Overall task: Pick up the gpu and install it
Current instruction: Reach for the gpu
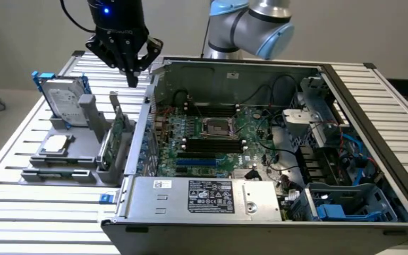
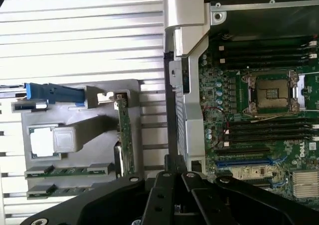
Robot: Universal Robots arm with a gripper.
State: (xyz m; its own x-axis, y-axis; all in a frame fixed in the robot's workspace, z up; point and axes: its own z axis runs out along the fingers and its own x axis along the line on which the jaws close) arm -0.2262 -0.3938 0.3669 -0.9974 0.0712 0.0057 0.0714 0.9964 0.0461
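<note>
A slatted metal table carries everything, with a plain pale wall behind. The gpu stands on its long edge in a grey holder on the exterior view's left. Its green board is upright and its silver bracket end points away from the camera. It sits in the slot of the holder nearest the computer case, just beside the case's side wall and not inside it.

In the same holder a hard drive in a blue frame stands upright at the far end. A square processor chip lies flat in the middle.

The gripper hangs in the air above the far end of the card, near the far corner of the case. Its fingers are pressed together with nothing between them, and they are clear of the card.

The case lies open on its side, showing the green motherboard. A silver power supply sits along its near edge.
</note>
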